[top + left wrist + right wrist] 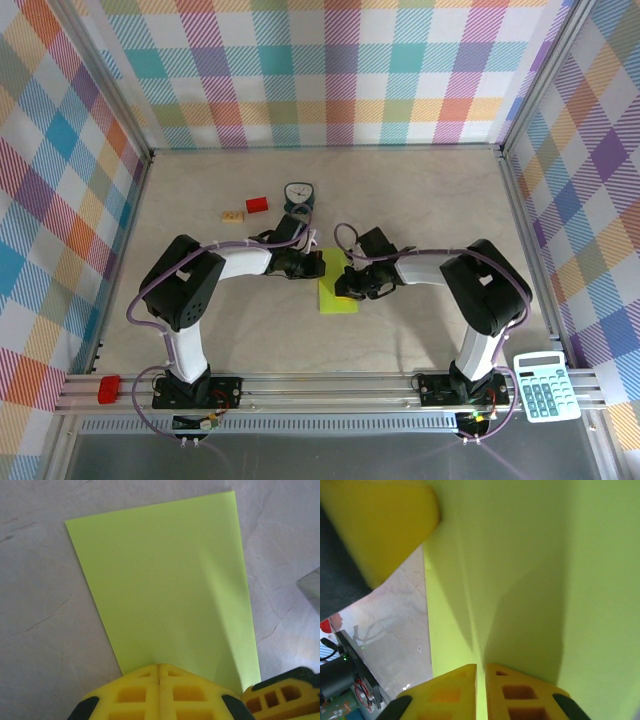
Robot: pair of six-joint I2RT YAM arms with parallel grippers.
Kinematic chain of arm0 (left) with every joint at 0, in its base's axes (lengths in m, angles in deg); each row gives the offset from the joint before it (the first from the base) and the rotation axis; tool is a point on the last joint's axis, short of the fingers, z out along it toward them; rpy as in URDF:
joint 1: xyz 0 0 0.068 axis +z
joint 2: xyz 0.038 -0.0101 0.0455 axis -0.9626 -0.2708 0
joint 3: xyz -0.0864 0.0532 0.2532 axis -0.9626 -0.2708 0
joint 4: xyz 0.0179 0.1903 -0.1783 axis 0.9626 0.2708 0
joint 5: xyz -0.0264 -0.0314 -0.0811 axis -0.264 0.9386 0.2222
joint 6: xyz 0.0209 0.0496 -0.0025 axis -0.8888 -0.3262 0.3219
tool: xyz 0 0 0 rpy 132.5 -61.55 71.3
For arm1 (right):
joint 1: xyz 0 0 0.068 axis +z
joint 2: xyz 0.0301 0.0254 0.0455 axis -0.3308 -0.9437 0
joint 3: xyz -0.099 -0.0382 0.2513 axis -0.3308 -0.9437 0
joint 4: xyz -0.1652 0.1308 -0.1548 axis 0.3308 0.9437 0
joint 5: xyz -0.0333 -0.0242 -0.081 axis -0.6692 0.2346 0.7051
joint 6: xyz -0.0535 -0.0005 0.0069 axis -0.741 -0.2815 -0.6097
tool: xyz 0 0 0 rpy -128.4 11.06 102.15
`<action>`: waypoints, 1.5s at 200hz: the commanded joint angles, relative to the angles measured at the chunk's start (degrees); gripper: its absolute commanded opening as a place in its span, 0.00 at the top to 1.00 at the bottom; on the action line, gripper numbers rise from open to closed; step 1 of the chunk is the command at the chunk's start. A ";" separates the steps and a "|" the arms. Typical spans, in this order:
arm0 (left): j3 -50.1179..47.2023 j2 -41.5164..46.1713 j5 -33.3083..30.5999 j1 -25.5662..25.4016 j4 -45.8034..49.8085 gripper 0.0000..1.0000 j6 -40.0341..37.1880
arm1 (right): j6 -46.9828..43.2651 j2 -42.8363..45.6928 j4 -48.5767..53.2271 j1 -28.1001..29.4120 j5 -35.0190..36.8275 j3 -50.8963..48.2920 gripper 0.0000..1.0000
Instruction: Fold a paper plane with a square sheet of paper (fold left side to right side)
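The square sheet of paper is lime yellow-green and lies mid-table as a narrow rectangle. In the left wrist view the paper lies flat, with a shaded raised strip along its right side. My left gripper is shut, its tips at the sheet's left edge. Its body sits at the sheet's upper left. My right gripper is slightly open at a thin fold of the paper, which runs between the yellow fingers. From above, the right gripper is at the sheet's right edge.
A teal clock, a small red block and a tan block lie behind the left arm. A calculator rests on the front rail at right. Checked walls enclose the table.
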 commanded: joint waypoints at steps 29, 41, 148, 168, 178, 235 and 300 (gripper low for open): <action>-4.30 0.99 -0.89 -1.18 -1.92 1.00 0.99 | -2.26 9.37 8.40 -4.27 0.52 0.60 0.74; -4.77 1.18 -0.74 -1.34 -2.15 1.00 1.18 | -3.05 10.74 9.96 -5.60 0.72 -0.77 0.73; -5.41 1.60 -0.51 -1.44 -2.56 1.00 1.71 | -3.96 10.01 13.67 -3.70 1.50 -4.91 0.66; -5.44 1.58 -0.62 -1.53 -2.49 1.00 1.68 | -3.48 8.82 12.76 -2.84 1.60 -4.54 0.66; -5.50 1.63 -0.66 -1.53 -2.43 1.00 1.67 | -3.31 8.20 12.50 -2.54 1.68 -4.30 0.66; -5.50 1.76 -0.84 -1.53 -2.33 1.00 1.67 | -2.45 5.78 10.95 -1.66 1.03 -4.17 0.67; -5.43 1.71 -0.79 -1.53 -2.24 1.00 1.71 | -0.78 5.94 6.87 -1.64 -0.89 -4.50 0.69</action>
